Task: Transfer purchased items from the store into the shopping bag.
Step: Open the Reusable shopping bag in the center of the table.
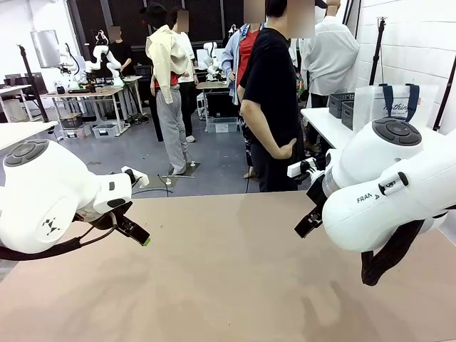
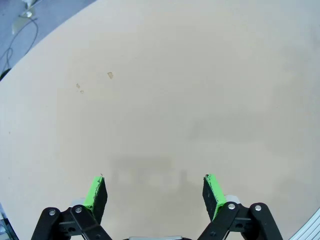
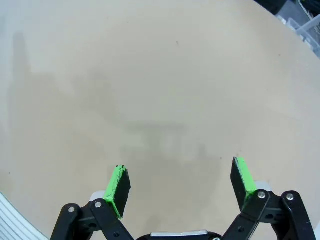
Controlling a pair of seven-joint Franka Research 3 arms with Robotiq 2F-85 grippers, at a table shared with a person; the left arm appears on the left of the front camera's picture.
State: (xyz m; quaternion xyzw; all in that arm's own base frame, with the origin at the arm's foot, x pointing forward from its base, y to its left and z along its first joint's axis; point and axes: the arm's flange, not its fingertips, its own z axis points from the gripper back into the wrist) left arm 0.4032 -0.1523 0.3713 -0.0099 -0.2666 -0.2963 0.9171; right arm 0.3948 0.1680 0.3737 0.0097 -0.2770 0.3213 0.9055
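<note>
Left gripper [image 1: 140, 236] hangs over the left of the tan table [image 1: 228, 278], jaws wide, nothing between its green pads [image 2: 95, 192]. Person in black [image 1: 274, 100] stands at the far edge, middle. Right gripper [image 1: 308, 222] hangs over the table's right, jaws wide, holding nothing. Shopping bag [image 1: 388, 107] stands far right on a white side table [image 1: 320, 121], beside dark baskets [image 1: 342, 103].

Tan table [image 1: 228, 285] — person in black shirt [image 1: 274, 85] at its far edge
</note>
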